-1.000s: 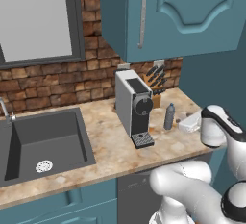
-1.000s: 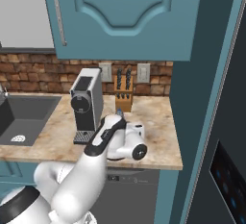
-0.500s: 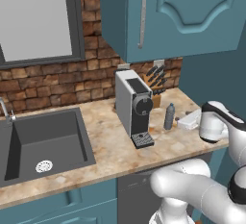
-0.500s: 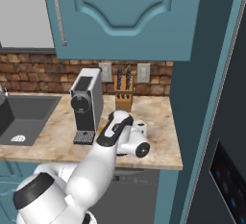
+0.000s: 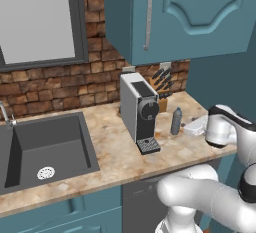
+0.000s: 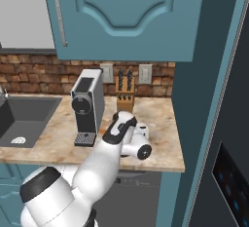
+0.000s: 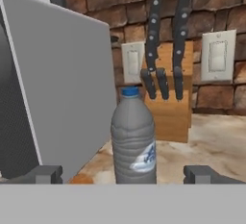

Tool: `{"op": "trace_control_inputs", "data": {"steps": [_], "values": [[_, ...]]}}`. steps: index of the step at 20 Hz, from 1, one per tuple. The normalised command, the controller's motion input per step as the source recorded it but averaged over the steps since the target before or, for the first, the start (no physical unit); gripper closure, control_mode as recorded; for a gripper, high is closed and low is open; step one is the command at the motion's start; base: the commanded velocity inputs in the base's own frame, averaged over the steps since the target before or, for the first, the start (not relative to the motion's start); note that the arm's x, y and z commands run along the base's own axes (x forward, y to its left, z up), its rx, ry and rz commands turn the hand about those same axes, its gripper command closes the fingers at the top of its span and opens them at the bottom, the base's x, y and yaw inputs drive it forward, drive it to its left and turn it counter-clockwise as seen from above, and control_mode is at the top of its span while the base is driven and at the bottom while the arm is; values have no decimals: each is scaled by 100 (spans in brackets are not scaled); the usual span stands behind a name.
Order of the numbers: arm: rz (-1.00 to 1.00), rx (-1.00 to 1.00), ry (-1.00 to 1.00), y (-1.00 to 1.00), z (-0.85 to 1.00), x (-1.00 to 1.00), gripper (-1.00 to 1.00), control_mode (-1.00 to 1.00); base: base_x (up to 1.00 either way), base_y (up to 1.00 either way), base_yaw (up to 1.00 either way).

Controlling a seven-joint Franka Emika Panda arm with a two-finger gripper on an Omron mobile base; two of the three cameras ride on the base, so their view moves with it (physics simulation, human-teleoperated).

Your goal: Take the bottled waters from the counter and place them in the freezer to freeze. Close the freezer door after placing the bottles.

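In the hand view you have the tool (image 7: pixel 122 174) spread wide, its two dark fingertips (image 7: pixel 45 174) standing well apart at either side with nothing pinched. Between them, a little farther on, stands the bottle (image 7: pixel 134 141): dull grey-blue, slim, ribbed low on its body, with a pale label and a small blue cap. It is upright on the tan marbled worktop (image 7: pixel 216 141), untouched by either fingertip. Just to its left rises the flat grey side of the coffee machine (image 7: pixel 62 88). Behind the bottle you see a wooden knife block (image 7: pixel 168 107) with dark handles, then the brick wall with two pale light switches (image 7: pixel 218 57).

From the left base view, the bottle (image 5: pixel 176 121) stands near the right end of the worktop (image 5: pixel 115 147), between the coffee machine (image 5: pixel 140 112) and the white hand, with the knife block (image 5: pixel 162 89) behind it. The arm rises from below the worktop edge, bends at the elbow and holds the hand low and roughly level, aimed at the bottle from the right.

In the right base view the arm reaches forward over the worktop (image 6: pixel 160 143), its hand right of the coffee machine (image 6: pixel 87 106).
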Motion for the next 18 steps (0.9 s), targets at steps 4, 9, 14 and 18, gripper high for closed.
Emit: {"op": "trace_control_inputs", "data": {"steps": [4,9,14,18], "values": [[0,0,1,0,-25,26,-100,-100,0,0,0],[0,0,0,0,-17,14,-100,-100,0,0,0],[0,0,0,0,-7,27,-100,-100,0,0,0],[0,0,0,0,0,31,-100,-100,0,0,0]]}}
